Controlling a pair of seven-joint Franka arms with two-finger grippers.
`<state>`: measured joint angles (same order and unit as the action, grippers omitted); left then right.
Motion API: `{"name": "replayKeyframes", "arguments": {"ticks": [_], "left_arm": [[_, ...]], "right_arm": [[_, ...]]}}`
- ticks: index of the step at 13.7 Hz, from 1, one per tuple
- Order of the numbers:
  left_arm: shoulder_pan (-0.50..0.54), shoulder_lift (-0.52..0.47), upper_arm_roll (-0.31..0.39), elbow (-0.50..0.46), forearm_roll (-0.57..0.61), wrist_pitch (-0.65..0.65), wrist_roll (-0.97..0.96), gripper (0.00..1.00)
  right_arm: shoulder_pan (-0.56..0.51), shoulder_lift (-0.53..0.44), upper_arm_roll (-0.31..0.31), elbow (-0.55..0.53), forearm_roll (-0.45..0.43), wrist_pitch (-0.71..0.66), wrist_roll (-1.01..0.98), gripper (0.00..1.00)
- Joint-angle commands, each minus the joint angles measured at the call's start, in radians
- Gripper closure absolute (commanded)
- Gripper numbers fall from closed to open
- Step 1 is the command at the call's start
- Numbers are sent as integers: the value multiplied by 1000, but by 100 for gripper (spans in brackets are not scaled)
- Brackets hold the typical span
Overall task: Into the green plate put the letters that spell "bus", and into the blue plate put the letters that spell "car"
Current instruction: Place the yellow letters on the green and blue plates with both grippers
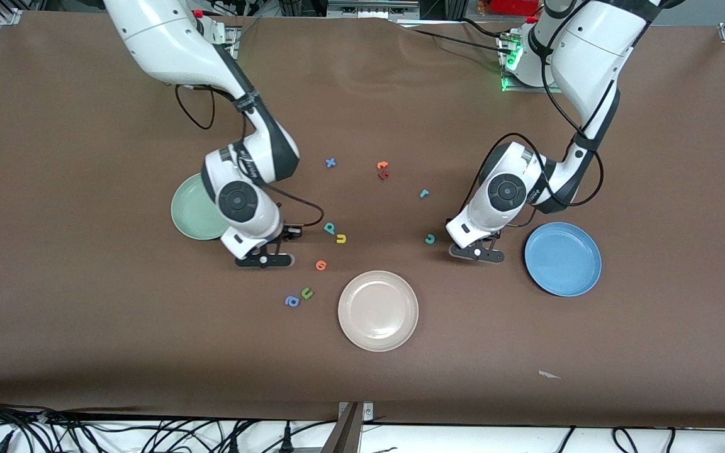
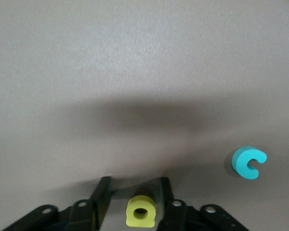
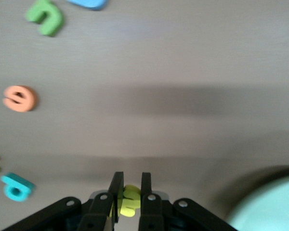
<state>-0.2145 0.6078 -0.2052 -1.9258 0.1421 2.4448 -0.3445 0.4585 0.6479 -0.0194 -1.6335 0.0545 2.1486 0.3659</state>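
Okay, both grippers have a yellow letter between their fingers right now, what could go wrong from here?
The left gripper sits loosely around the small yellow foam letter "a", so the letter may slip out on lifting. The right gripper pinches the thin yellow foam letter "s" near its edge; it could twist or drop before reaching the round pale mint-green plate.

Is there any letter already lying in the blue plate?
No, the blue plate shows only its bare blue surface, with no letter in it.
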Motion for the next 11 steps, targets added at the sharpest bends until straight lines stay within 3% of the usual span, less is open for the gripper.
{"name": "replayKeyframes", "arguments": {"ticks": [1, 3, 5, 9, 10, 11], "left_arm": [[0, -17, 1, -27, 39, -26, -27, 49], [0, -19, 1, -35, 39, -26, -30, 50], [-2, -23, 1, -45, 39, -26, -28, 51], [-2, -28, -2, -48, 39, -38, -42, 54], [-8, -28, -2, -48, 39, -38, -48, 56], [-14, -26, -2, -47, 37, -38, -59, 59]], "right_arm": [[-118, -56, 9, -19, 15, -123, -178, 91], [-162, -86, -2, -44, 13, -194, -249, 91], [-162, -134, -28, -142, 13, -187, -271, 91], [-162, -247, -40, -449, 7, -14, -271, 91], [-162, -248, -40, -480, 7, 19, -271, 89], [-162, -245, -40, -479, 7, 22, -266, 80]]}}
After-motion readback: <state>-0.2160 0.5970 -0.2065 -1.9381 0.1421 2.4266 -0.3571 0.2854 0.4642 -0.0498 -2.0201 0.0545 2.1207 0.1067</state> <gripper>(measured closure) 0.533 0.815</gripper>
